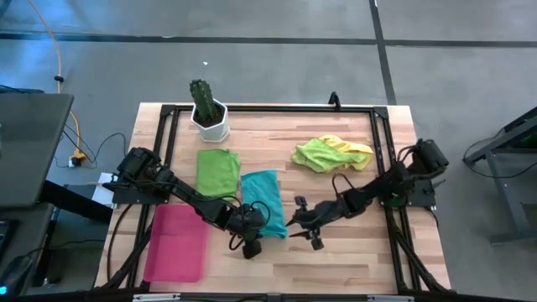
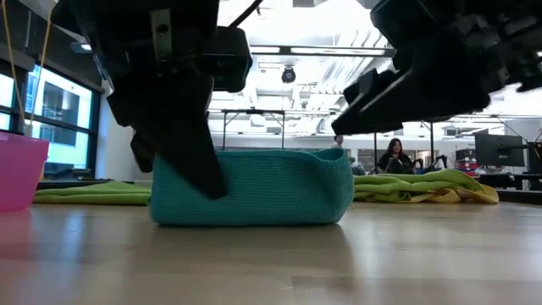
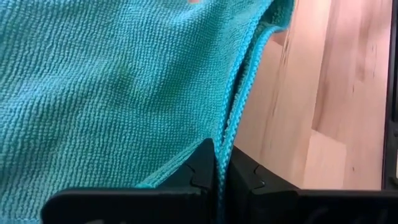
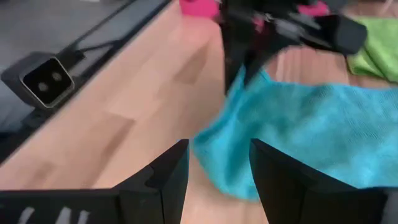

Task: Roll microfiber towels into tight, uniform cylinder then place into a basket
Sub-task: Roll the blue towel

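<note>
- Step in hand, as I read it: start of the roll on the teal towel (image 1: 261, 203), near edge just pinched, no cylinder formed yet.
- My left end effector (image 1: 251, 236) sits at the towel's near-left corner, jaws closed right down on the hem; left wrist view shows the edge caught between the two fingers (image 3: 200, 172).
- Low view shows that near edge lifted and folded up off the counter (image 1: 352, 252), rest of the towel flat.
- My right end effector (image 1: 307, 228) hovers just beside the towel's near-right corner, jaws apart, holding nothing; towel edge lies just ahead of its fingers in the right wrist view.
- Pose: both arms reach in low toward the counter's middle, left from the left side, right from the right side, wrists angled down.
- Next move, my call: right closes on the other near corner, then both carry the edge over and away evenly so the roll stays tight; uneven pull would skew it.
- Green towel (image 1: 216, 170) lies flat just beside the teal one; lime and yellow towels (image 1: 331, 153) sit heaped well apart.
- Basket (image 1: 176, 243) waits near left, no towel in it.
</note>
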Robot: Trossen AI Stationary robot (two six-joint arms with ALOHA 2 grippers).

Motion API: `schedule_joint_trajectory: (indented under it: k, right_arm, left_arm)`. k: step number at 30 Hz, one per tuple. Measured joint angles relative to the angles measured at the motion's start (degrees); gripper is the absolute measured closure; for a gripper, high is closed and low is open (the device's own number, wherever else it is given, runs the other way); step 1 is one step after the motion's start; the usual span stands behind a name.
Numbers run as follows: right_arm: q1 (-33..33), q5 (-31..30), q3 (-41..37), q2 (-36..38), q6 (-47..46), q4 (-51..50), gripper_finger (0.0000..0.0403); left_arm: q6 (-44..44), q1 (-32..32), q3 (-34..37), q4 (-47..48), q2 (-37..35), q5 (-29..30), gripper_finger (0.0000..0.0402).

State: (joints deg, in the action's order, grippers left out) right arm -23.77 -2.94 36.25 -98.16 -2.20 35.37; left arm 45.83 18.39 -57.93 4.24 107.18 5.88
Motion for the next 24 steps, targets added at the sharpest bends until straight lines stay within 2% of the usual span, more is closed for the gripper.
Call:
schedule_joint_trajectory:
  k: [5,11,19,24]
  right_arm:
    - [-1.9,-7.0,0.0,-2.3,2.4,0.4,0.0242]
    - [-1.9,-8.4,0.0,-5.2,0.7,3.2,0.0242]
    - [-1.9,-8.9,0.0,-5.3,-1.9,5.3,0.0244]
    - [-1.7,-8.9,0.0,-5.3,-3.8,4.7,0.0276]
  left_arm:
    - [0.1,-0.7,0.0,-2.9,0.0,0.8,0.0392]
    - [0.1,-1.6,0.0,-4.2,0.0,0.8,0.0392]
    - [0.1,-1.6,0.0,-4.1,0.0,-0.5,0.0392]
    - [0.1,-1.6,0.0,-4.0,0.0,-0.5,0.0392]
